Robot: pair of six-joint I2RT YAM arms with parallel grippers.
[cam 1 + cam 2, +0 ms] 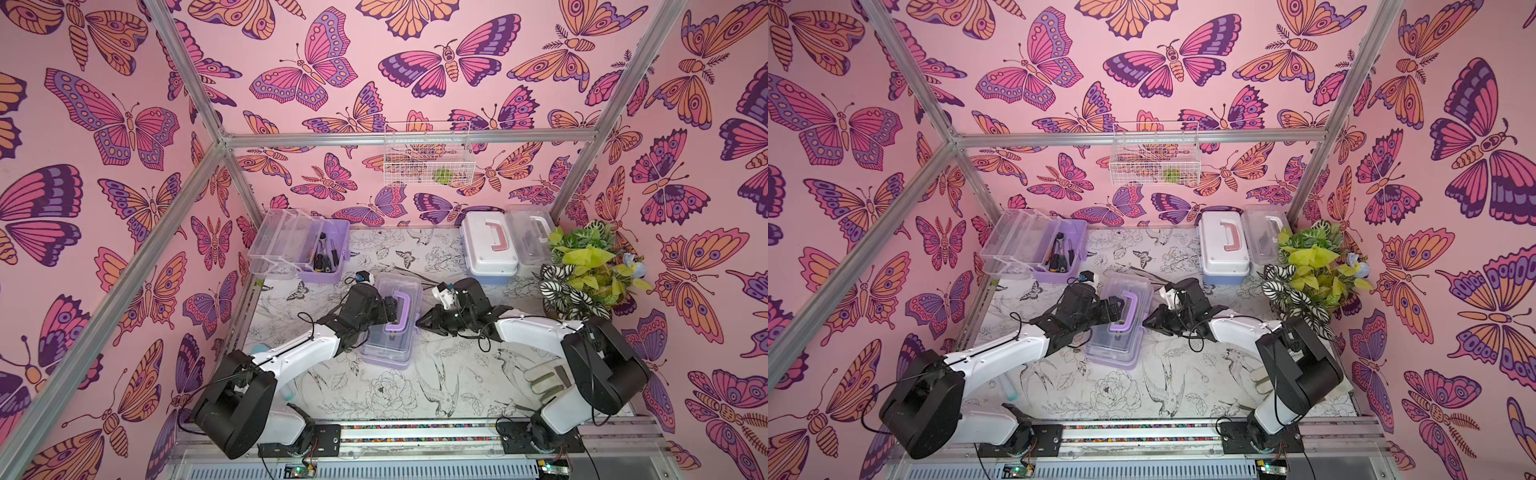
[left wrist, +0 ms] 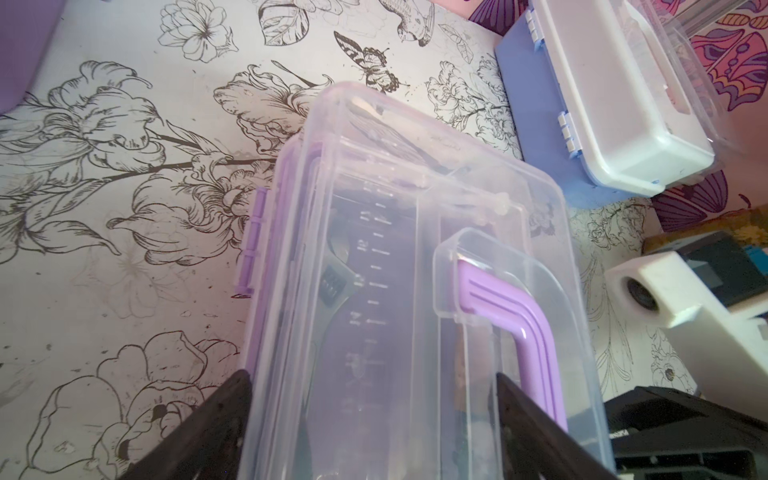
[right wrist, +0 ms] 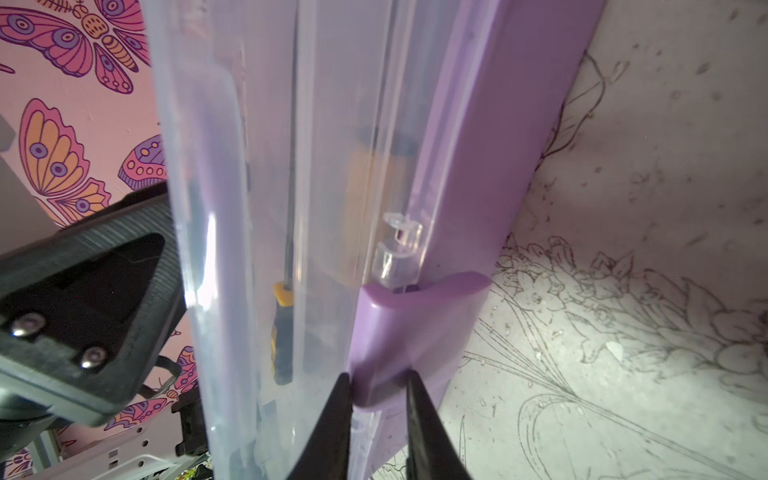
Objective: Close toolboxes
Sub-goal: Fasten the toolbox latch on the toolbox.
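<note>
Left gripper stands wide open over the centre toolbox. One finger sits off the box's long edge, and its partner is over the clear lid by the purple handle, which lies flat in its recess. On the opposite long side, the right gripper is pinched narrow onto a purple tab jutting from the base, and the right wrist view shows snug contact there.

That box sits mid-frame in both top views, lid down, on the bench. A wrench shows through the plastic, and so does a yellow-and-black screwdriver.

Out to the upper left of the bench, the second purple toolbox gapes open, its own cover thrown back toward the wall, with screwdrivers in the base. Upper right, the light blue toolbox, with white top and pink handle, is lid-down. The white toolbox is just beside it, also lid-down.

A leafy plant crowds the right edge, and a white wire basket hangs on the back wall.
</note>
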